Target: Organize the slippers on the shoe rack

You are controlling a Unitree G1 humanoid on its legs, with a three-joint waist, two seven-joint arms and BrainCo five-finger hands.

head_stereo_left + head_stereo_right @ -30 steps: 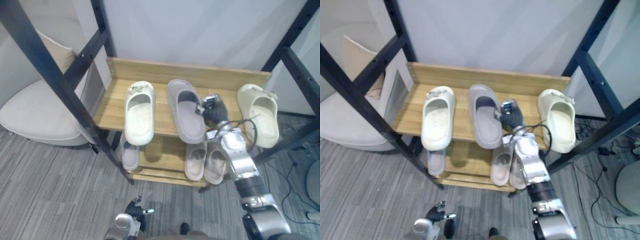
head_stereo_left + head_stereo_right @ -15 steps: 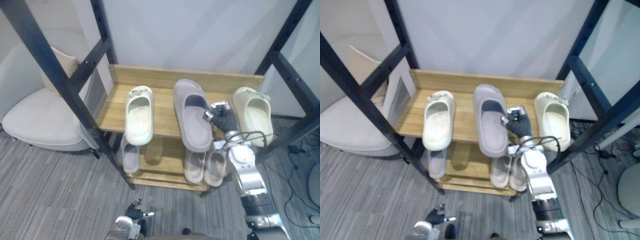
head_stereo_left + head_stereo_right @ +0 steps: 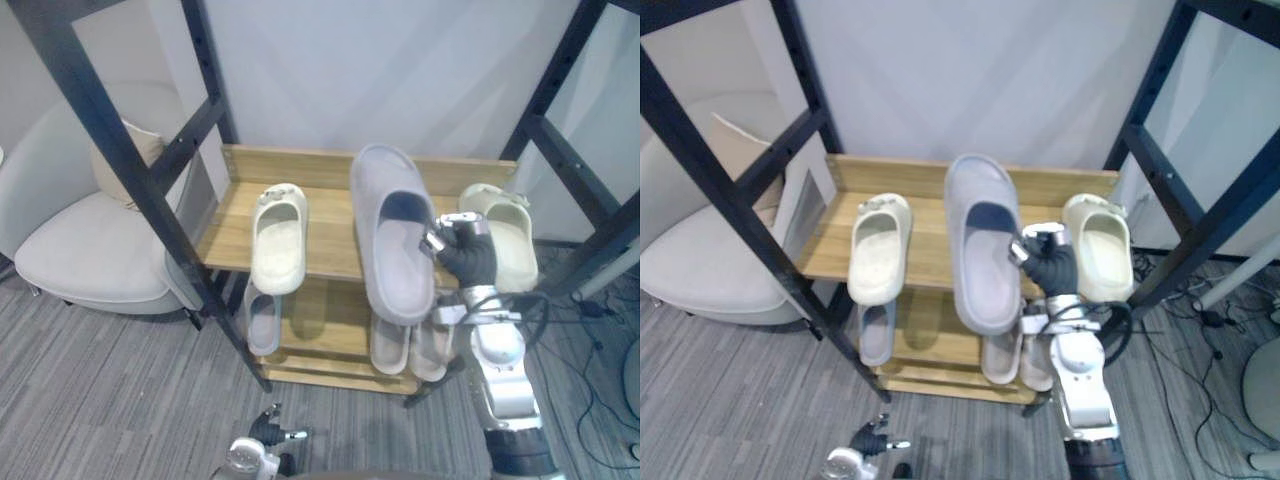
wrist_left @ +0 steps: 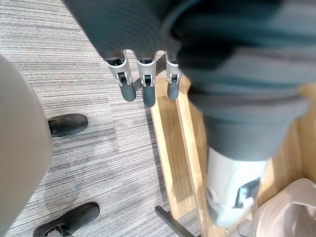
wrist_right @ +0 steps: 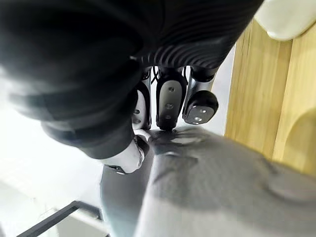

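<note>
The wooden shoe rack point(image 3: 300, 165) stands ahead of the right robot hand point(image 3: 466, 257), between black frame posts point(image 3: 110, 150). The big grey slipper point(image 3: 395, 235) is in this robot hand. The fingers and the thumb are closed on its side edge, and the slipper is held tilted over the top shelf, toe end up and away, just left of the robot hand. A cream slipper point(image 3: 277, 238) lies on the top shelf farther left of the robot hand. A second cream slipper point(image 3: 508, 225) lies just behind the robot hand, to the right. Below the robot hand, on the lower shelf, is a pale pair point(image 3: 390, 345). The left robot hand point(image 4: 144, 81) hangs low over the floor near the rack's foot, its fingers straight and holding nothing.
</note>
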